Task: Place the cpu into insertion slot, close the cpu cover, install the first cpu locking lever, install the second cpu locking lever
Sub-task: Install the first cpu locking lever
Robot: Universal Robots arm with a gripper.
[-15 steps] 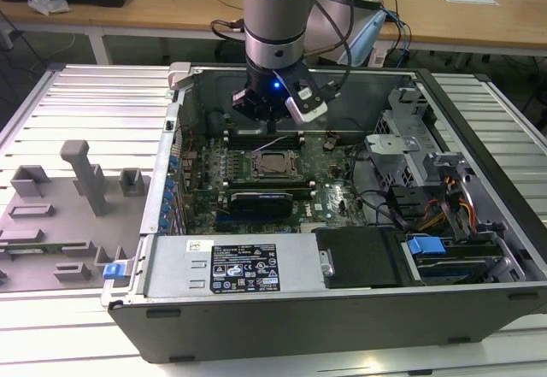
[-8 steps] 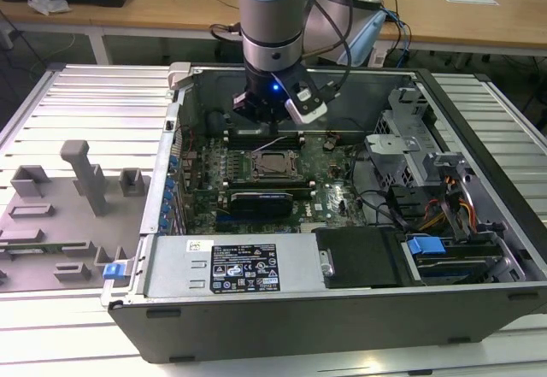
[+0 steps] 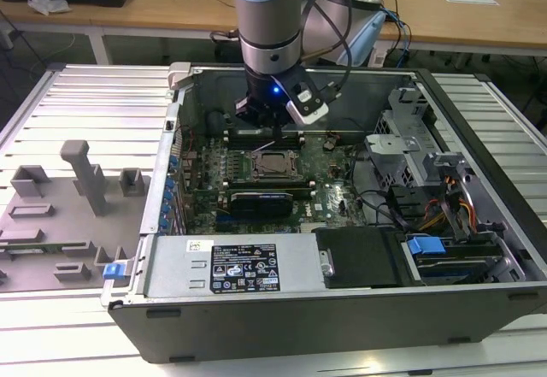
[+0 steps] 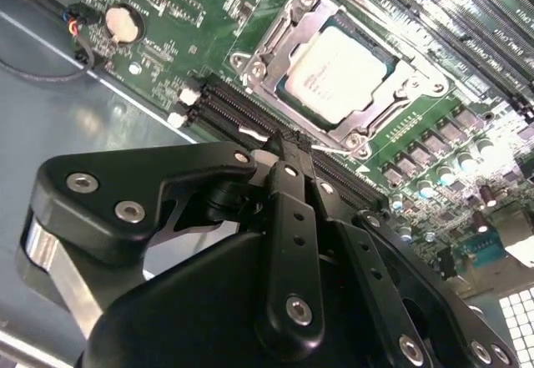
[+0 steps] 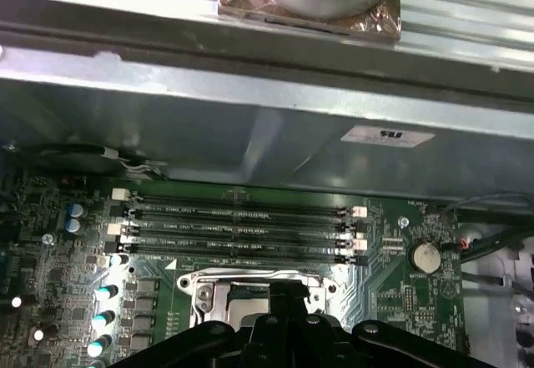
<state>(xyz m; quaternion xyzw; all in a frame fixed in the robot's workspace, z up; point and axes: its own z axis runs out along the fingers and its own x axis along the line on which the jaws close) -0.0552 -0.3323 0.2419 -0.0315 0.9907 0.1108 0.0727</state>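
The cpu (image 4: pixel 338 63), a pale silver square, lies flat in the insertion slot (image 3: pixel 273 166) on the green motherboard. The silver cpu cover (image 4: pixel 269 51) lies down around it, with the chip showing through its window. My gripper (image 4: pixel 282 144) hangs just beside the socket, on the side toward the memory slots, its black fingers (image 4: pixel 289 218) shut together with nothing seen between them. A thin metal lever rod (image 4: pixel 329 148) runs along the socket's edge right by the fingertips. In the first wrist view the cover (image 5: pixel 250 283) sits just beyond the gripper (image 5: pixel 288 310).
Long black memory slots (image 5: pixel 242 226) and a coin battery (image 5: pixel 425 256) flank the socket. The case wall (image 5: pixel 250 134) rises close behind. A black card (image 3: pixel 261 199), the power supply (image 3: pixel 248 266) and drive bays (image 3: pixel 453 223) crowd the case. A grey fixture plate (image 3: pixel 68 206) lies outside.
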